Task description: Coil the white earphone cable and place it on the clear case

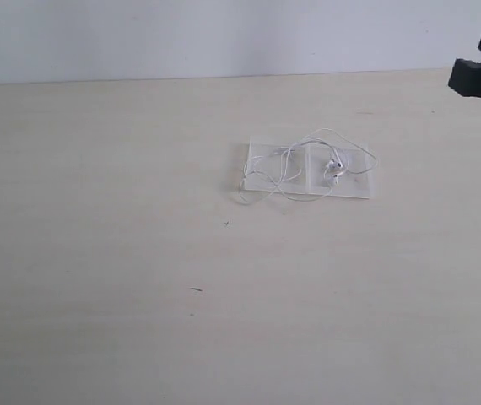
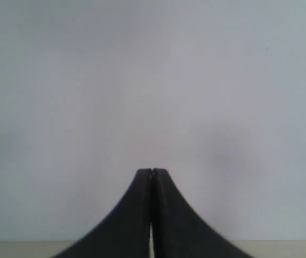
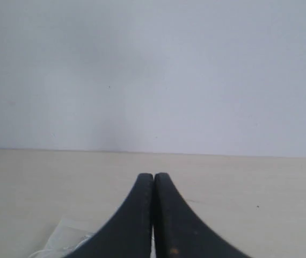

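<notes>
Since the thin white earphone cable (image 1: pixel 335 168) overhangs the flat clear plastic case (image 1: pixel 354 184) at seven o'clock, a snag could drag it off; left gripper (image 2: pixel 152 172) and right gripper (image 3: pixel 153 175) are closed, empty.

White earphone cable (image 1: pixel 335 168), clear case (image 1: pixel 354 187), beige table (image 1: pixel 97 253), black fingers (image 3: pixel 137 215), pale grey wall (image 1: pixel 224 34).

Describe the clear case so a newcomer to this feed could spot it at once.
On the pale table, a little right of the middle in the exterior view, lies the clear case, a flat transparent rectangle of two square halves side by side. Unlike the thin white earphone cable looping loosely over it, it has straight edges.
</notes>
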